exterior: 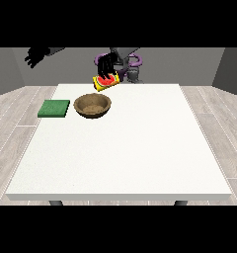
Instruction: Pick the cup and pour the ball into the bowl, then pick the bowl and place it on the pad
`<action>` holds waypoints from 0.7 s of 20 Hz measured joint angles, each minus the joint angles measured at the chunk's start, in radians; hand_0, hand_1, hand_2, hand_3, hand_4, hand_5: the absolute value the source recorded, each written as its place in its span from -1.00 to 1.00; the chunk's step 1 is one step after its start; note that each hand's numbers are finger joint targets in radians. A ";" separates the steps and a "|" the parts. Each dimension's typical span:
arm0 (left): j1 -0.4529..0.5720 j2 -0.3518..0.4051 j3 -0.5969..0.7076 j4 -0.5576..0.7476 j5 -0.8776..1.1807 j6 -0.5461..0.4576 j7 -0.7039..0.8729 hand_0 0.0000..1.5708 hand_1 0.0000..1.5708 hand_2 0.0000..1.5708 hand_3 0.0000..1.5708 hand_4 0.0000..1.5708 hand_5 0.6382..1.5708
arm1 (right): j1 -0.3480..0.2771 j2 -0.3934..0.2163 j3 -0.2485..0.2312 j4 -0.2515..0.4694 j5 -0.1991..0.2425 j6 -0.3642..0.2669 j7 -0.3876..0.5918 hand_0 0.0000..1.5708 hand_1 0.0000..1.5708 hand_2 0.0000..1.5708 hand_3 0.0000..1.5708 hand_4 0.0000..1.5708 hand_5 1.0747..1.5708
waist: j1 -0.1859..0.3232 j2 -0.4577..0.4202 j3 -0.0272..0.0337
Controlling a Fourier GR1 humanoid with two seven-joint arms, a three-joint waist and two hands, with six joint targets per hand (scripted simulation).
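Grey walls and a pale plank floor frame the scene, and most of the middle of the frame is taken by the big white table [125, 148]. At the top centre, behind the table's far edge, stands the robot [126, 59], small and partly hidden by its own arm. On the table's upper left lies the flat green pad [54, 108], close to the left edge. Just to the right of it, apart from it, sits the brown bowl [93, 105], upright with its mouth open upward. Above and slightly right of the bowl, off the table surface, the hand at the view's right [107, 65] is curled down over the yellow cup [106, 82], which is tilted so the red picture on its side faces the camera. I cannot make out the ball. In the upper left of the frame the hand at the view's left [35, 56] hangs raised in the air, well clear of the table, holding nothing; whether its fingers are spread or curled I cannot tell.
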 measured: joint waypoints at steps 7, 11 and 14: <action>0.019 0.000 -0.028 -0.109 -0.039 -0.138 -0.009 -1.00 -1.00 0.47 0.90 0.33 0.99 | -0.002 0.009 0.006 0.009 0.018 -0.028 -0.015 -1.00 -1.00 -1.00 -0.79 -0.10 0.92 | 0.025 -0.004 -0.0006; 0.058 0.032 0.064 -0.185 0.024 -0.033 -0.030 0.33 0.33 1.00 0.83 0.62 0.99 | 0.008 0.000 -0.015 0.013 0.018 -0.057 -0.017 -1.00 -1.00 -1.00 -0.82 -0.08 0.90 | 0.081 -0.015 -0.0020; 0.093 0.077 0.188 -0.266 0.157 0.045 -0.112 0.02 0.02 0.51 0.12 0.65 0.97 | 0.021 -0.010 -0.034 0.020 0.018 -0.077 -0.015 -1.00 -1.00 -1.00 -0.86 -0.03 0.94 | 0.138 -0.019 -0.0043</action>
